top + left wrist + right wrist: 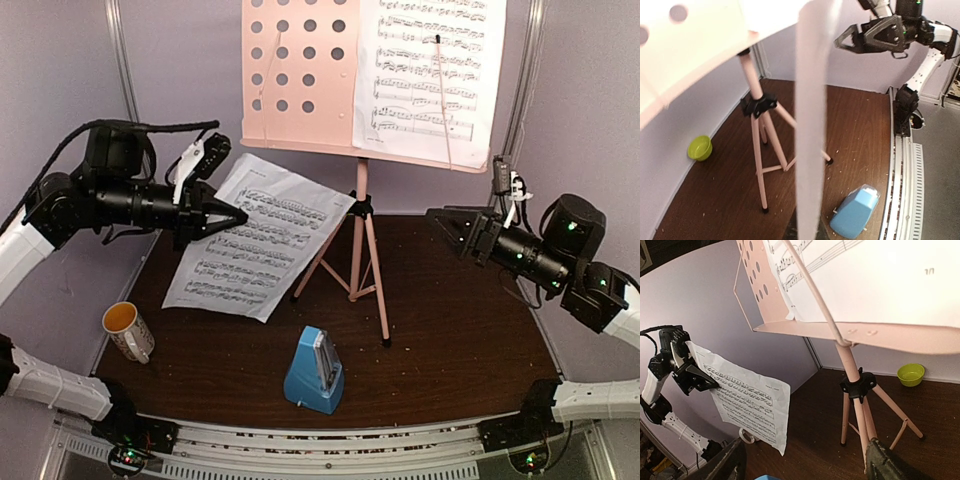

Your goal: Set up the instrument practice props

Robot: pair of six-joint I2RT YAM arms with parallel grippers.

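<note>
Top external: one page (430,70) on stand (295,70), second page (255,245) clamped in left pincer (237,215); right pincer (445,222) seemingly spread

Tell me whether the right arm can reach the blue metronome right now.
Probably yes: the right tool is open and empty, and only bare table lies between it and the metronome.

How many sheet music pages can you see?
2. The first page sits on the right side of the desk of the pink music stand; the second page is held up by the left gripper, left of the stand. No others show.
</note>
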